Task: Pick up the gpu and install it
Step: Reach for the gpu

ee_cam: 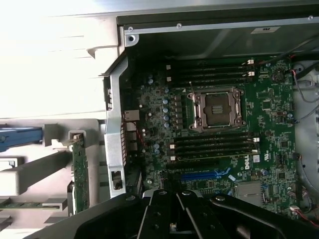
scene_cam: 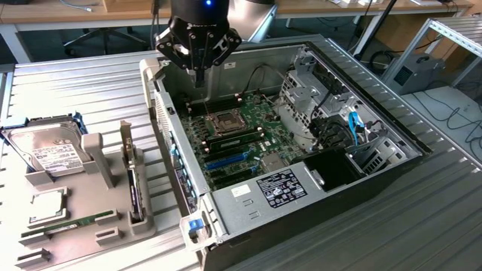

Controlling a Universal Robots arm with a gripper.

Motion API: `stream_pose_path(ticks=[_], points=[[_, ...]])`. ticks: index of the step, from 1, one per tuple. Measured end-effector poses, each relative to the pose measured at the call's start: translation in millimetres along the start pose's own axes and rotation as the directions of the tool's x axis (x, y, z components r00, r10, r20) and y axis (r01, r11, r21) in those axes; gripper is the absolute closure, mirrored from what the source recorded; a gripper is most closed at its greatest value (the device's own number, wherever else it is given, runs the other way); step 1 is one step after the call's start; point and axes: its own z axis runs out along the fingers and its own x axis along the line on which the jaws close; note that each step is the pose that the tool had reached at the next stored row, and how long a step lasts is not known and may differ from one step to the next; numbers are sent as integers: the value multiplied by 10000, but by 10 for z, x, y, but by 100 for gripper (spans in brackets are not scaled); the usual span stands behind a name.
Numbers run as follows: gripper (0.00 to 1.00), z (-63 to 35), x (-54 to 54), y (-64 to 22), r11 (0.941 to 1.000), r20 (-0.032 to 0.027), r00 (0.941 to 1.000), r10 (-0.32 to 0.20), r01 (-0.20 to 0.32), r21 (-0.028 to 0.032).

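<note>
One arm: its gripper (scene_cam: 198,78) hangs over the 12 o'clock end of the open computer case (scene_cam: 376,164), above the motherboard (scene_cam: 252,138).
Gripper state: both fingers are pressed together into one narrow point, with nothing between them.
Gpu location: the gpu (scene_cam: 134,189) stands on its long edge in a slot of the grey holder (scene_cam: 90,243). It is outside the case, just beside the case wall on the exterior view's left.
Key relation: in the exterior view the gpu lies at about 7 o'clock from the gripper, across the case wall and well apart.
Long axis: it runs roughly 12 to 6 o'clock, close to parallel with the case wall. The silver bracket (scene_cam: 126,141) appears to be at the 12 o'clock end.
Gpu build: a thin, flat, dark, rigid board with a narrow bright metal bracket; a slim upper edge faces up.
Holder neighbours: a silver labelled hard drive (scene_cam: 49,152) sits at 10 o'clock from the gpu. A slim green memory stick (scene_cam: 71,224) lies at 8 o'clock.
Case interior: a green board with a square metal CPU socket (scene_cam: 226,121). Blue expansion slots (scene_cam: 226,161) lie at 6 o'clock from the socket.
Table: ribbed pale metal (scene_cam: 75,84).
</note>
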Motion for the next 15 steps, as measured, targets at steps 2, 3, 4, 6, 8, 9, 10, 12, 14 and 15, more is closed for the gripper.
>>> stream_pose_path(ticks=[2,3,4,6,8,9,10,12,14,15], points=[[89,0,7,0,10000,0,10000,0,0,1],[89,0,9,-1,10000,0,10000,0,0,1],[89,0,13,-1,10000,0,10000,0,0,2],[89,0,19,-1,10000,0,10000,0,0,2],[89,0,27,-2,10000,0,10000,0,0,4],[89,0,30,-2,10000,0,10000,0,0,5],[89,0,33,-2,10000,0,10000,-1,1,5],[89,0,40,-3,10000,0,10000,-1,1,7],[89,-1,45,-3,10000,0,10000,-1,1,8],[89,0,49,-4,10000,1,10000,0,0,9]])
